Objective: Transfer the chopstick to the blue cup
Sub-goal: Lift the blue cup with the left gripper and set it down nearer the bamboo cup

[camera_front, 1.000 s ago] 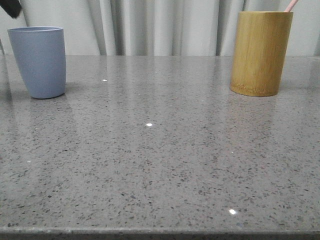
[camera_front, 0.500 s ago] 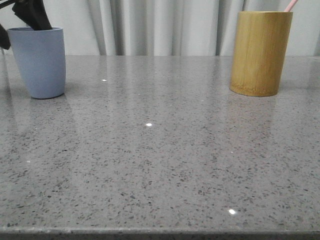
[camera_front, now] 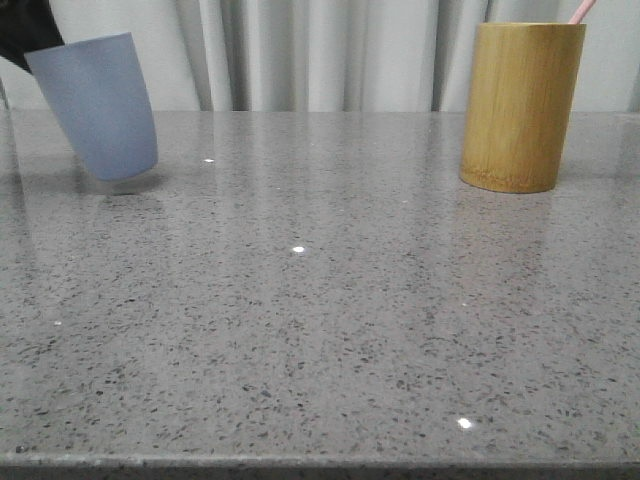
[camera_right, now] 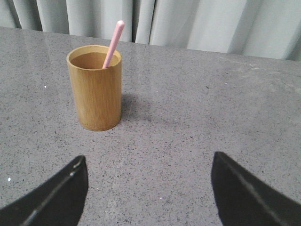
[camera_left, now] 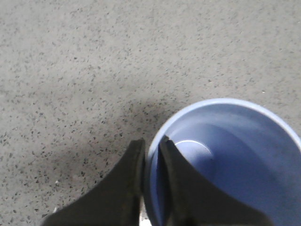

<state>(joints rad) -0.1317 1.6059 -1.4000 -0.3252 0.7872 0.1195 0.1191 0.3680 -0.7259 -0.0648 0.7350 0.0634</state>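
Blue cup [camera_front: 95,105] tilts as our left end effector [camera_left: 151,155] pinches its rim; our right end effector [camera_right: 148,188] is spread before the bamboo holder [camera_right: 95,87].

- Bamboo holder [camera_front: 523,106]: upright, far right on table, yellow-brown, open top.
- Table [camera_front: 320,330]: grey speckled stone, glossy.
- Curtain [camera_front: 320,50]: pale grey, pleated, behind table.

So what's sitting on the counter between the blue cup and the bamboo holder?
Nothing. In the front view the grey speckled countertop between the tilted blue cup and the bamboo holder is bare, showing only light reflections.
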